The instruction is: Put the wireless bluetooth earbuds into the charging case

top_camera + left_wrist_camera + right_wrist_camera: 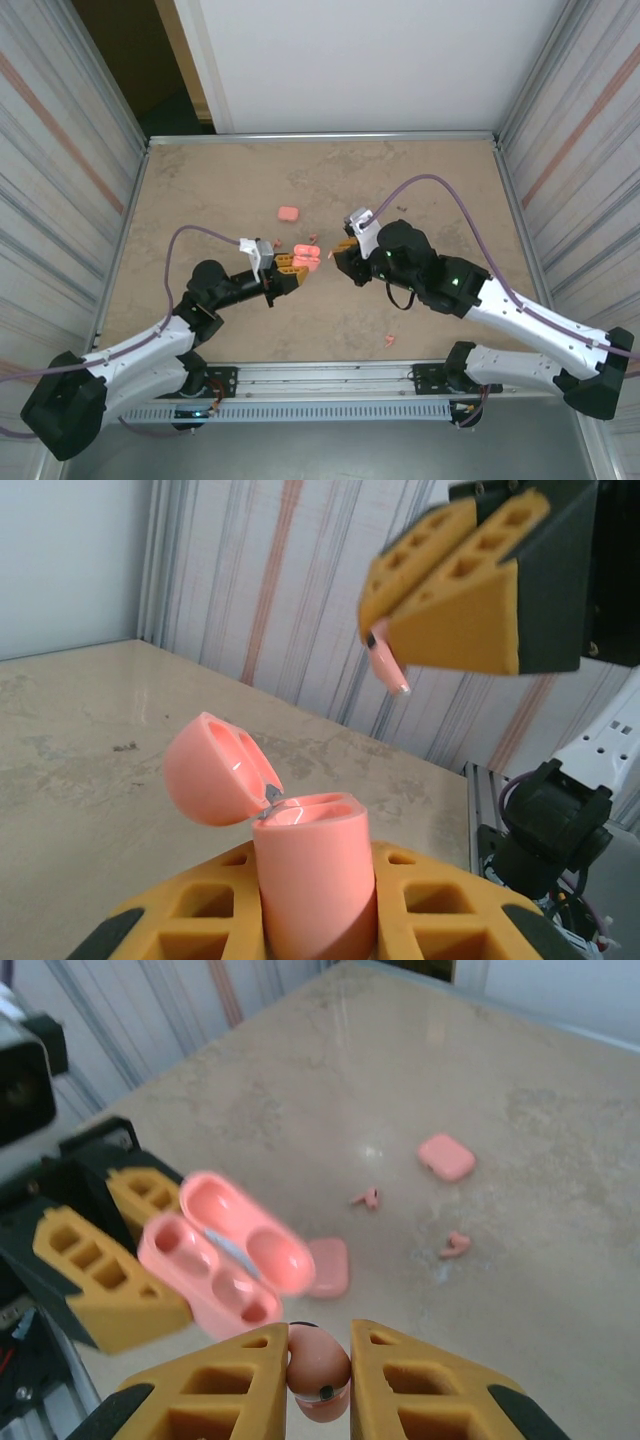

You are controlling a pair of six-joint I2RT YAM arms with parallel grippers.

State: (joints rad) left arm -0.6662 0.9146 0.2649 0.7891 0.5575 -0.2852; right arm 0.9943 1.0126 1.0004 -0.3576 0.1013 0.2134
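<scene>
My left gripper [290, 266] is shut on an open salmon-pink charging case [312, 865], held upright with its lid [213, 770] flipped back. The case's two sockets [215, 1280] look bare in the right wrist view. My right gripper [318, 1348] is shut on one pink earbud [318, 1372], hovering just to the right of and above the case, not touching it. In the left wrist view the earbud's stem [388, 666] pokes down from the right gripper's fingers [455, 610]. From above, the right gripper [343, 248] faces the case [307, 258] closely.
A closed pink case [446, 1156] lies farther back on the table [430, 190], and another closed case [329, 1266] lies under the held one. Loose earbuds [366, 1198] [455, 1245] lie between them; one more earbud [389, 341] sits near the front rail. Corrugated walls stand on both sides.
</scene>
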